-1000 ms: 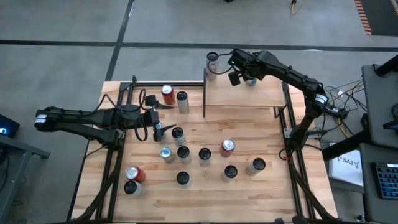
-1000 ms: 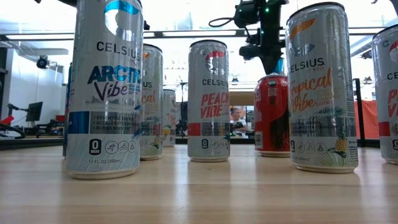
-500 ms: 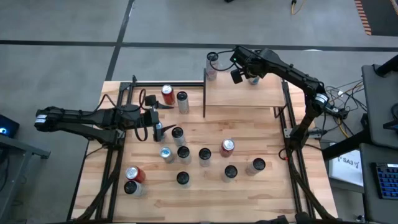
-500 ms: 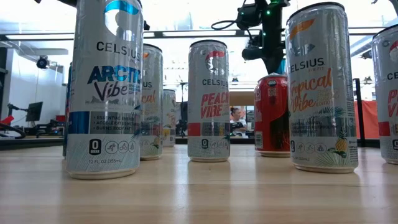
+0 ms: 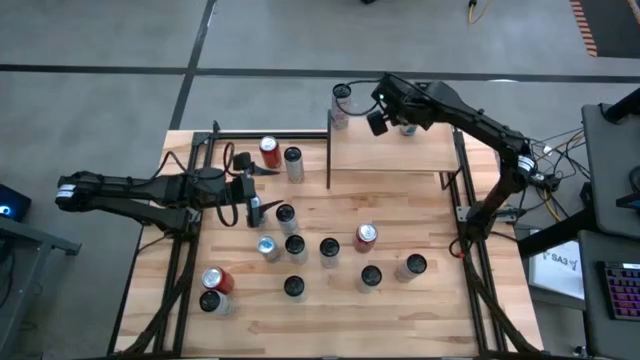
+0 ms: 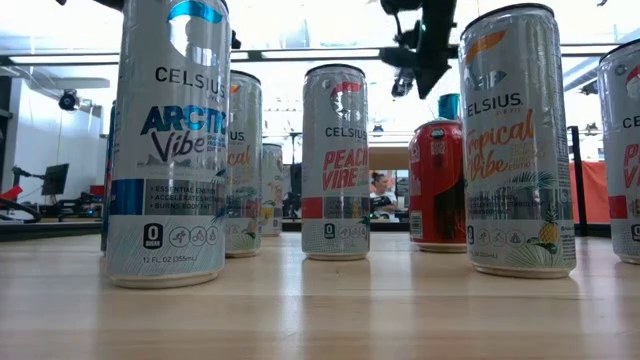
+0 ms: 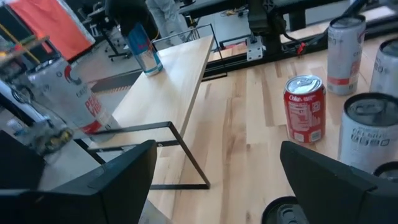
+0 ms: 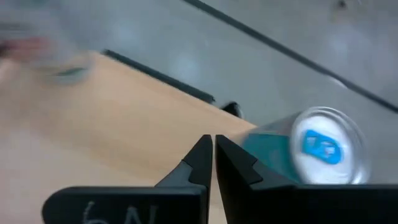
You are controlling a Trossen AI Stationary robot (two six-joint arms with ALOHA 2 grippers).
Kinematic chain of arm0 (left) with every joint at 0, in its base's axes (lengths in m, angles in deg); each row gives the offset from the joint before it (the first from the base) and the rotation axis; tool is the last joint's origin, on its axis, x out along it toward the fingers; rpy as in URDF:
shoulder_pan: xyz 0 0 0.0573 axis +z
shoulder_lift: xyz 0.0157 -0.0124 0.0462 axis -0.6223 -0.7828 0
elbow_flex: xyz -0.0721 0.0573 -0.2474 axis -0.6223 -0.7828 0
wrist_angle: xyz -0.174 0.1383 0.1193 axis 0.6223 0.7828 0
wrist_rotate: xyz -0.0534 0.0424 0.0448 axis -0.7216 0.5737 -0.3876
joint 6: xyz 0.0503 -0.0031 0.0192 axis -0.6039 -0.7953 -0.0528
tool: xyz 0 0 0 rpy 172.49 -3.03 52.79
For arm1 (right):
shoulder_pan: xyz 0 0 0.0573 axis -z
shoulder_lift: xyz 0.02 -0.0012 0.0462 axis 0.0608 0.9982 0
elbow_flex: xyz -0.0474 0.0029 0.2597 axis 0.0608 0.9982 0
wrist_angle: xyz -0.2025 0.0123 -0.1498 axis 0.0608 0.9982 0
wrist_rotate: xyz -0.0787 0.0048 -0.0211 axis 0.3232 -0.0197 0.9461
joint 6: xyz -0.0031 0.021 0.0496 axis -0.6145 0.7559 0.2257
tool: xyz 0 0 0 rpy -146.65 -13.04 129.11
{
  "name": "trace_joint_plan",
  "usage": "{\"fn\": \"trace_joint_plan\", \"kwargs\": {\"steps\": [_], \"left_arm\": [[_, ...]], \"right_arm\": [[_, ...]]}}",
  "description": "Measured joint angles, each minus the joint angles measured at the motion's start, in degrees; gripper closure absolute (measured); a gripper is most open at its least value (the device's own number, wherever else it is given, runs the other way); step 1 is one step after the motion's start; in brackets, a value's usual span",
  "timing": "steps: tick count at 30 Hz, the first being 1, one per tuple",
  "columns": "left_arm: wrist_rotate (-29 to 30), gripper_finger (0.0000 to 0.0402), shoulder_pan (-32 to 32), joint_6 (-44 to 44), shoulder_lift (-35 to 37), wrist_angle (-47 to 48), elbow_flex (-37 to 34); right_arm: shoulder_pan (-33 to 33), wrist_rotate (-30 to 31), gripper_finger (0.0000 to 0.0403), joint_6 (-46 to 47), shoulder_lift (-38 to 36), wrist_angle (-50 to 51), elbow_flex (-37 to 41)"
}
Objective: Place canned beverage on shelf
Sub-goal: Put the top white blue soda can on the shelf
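I see my right pincer shut and empty above the shelf. A blue can stands on the shelf beside it. My left pincer waits open over the worktop.

bright even overhead light; low view backlit by glaring ceiling; right wrist view motion-blurred; soft shadows.

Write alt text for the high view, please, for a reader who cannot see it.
From above, the right hand, shut and empty, hangs over the shelf beside a teal can standing at its far edge. The left hand waits open over the table, where many cans stand.
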Motion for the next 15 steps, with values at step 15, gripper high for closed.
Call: {"fn": "trace_joint_plan", "kwargs": {"steps": [15], "left_arm": [[-12.66, 0.0075, -0.09, 18.91, -1.14, 0.55, -0.09]], "right_arm": [[-20.23, -0.05, 0.0391, -8.69, -4.02, -7.1, 0.61]]}}
